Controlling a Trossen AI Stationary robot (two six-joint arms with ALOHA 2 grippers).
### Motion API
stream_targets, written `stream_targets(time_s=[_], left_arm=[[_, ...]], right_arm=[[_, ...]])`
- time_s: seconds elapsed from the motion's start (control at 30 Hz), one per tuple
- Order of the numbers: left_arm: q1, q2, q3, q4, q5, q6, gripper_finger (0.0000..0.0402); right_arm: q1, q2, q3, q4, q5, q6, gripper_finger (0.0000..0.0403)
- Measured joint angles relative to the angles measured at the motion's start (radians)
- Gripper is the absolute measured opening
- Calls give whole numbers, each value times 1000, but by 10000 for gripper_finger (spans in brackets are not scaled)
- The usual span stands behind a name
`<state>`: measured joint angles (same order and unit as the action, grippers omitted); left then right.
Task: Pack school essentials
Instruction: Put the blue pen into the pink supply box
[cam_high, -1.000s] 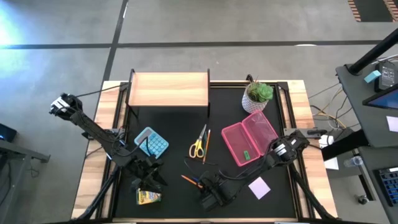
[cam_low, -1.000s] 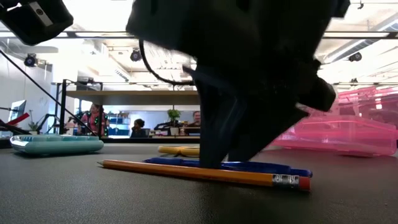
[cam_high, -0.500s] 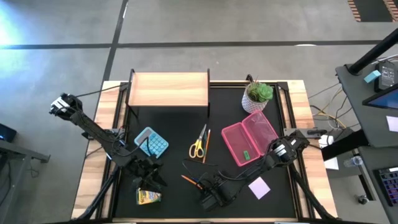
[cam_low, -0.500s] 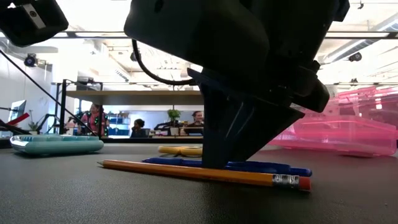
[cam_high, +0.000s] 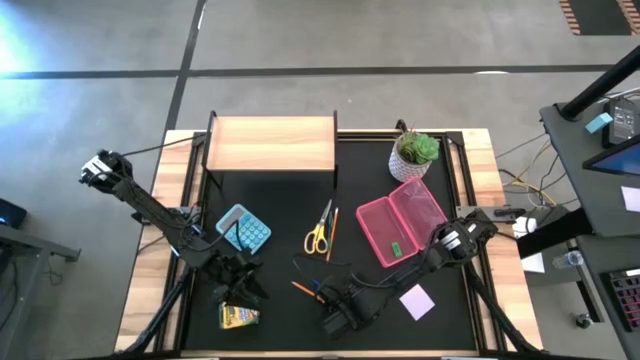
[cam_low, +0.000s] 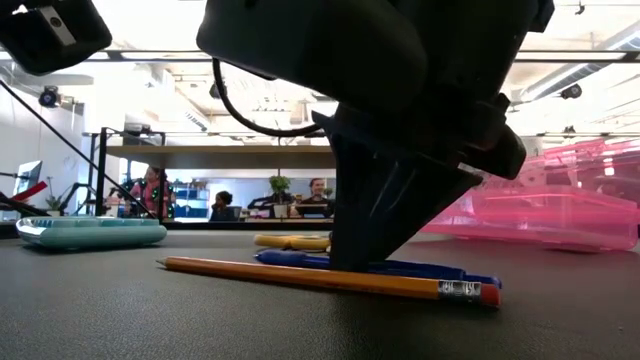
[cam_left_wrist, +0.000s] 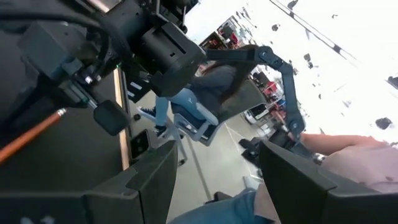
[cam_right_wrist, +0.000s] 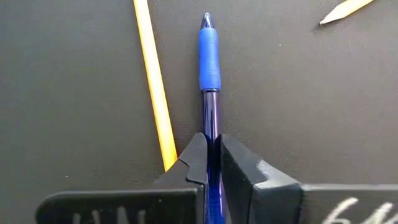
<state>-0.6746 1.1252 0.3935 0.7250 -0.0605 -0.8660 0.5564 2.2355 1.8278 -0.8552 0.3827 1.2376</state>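
Fingers of the right gripper (cam_right_wrist: 212, 163) are closed on the barrel of a translucent blue pen with a rubber grip (cam_right_wrist: 209, 62), down at the black mat near the front edge. Pen's long axis runs straight ahead between the fingers, tip pointing away; a yellow-orange wooden pencil (cam_right_wrist: 153, 87) lies just beside it, almost parallel, so it risks being dragged along on the lift. Right arm is the nearer one. Left gripper (cam_high: 240, 293) hangs open above a yellow crayon box (cam_high: 238, 317). Count: one pen, two pencils by it, one pair of yellow-handled scissors (cam_high: 317, 237), one lilac note pad (cam_high: 417, 301).
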Motion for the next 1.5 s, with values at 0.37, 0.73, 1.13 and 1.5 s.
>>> stream_targets(time_s=[0.37,0.73,1.13,1.5], left_arm=[[4,0,0,1,-58,35,210],[101,1,0,0,-184,36,210],[277,1,0,1,-184,35,210],[404,0,0,9,-184,35,210]], right_arm=[[-13,-120,-2,-82,5,2,14],[-34,-265,-4,-494,78,89,13],[-99,-523,-405,-447,75,126,13],[-159,-790,-837,-173,63,221,20]])
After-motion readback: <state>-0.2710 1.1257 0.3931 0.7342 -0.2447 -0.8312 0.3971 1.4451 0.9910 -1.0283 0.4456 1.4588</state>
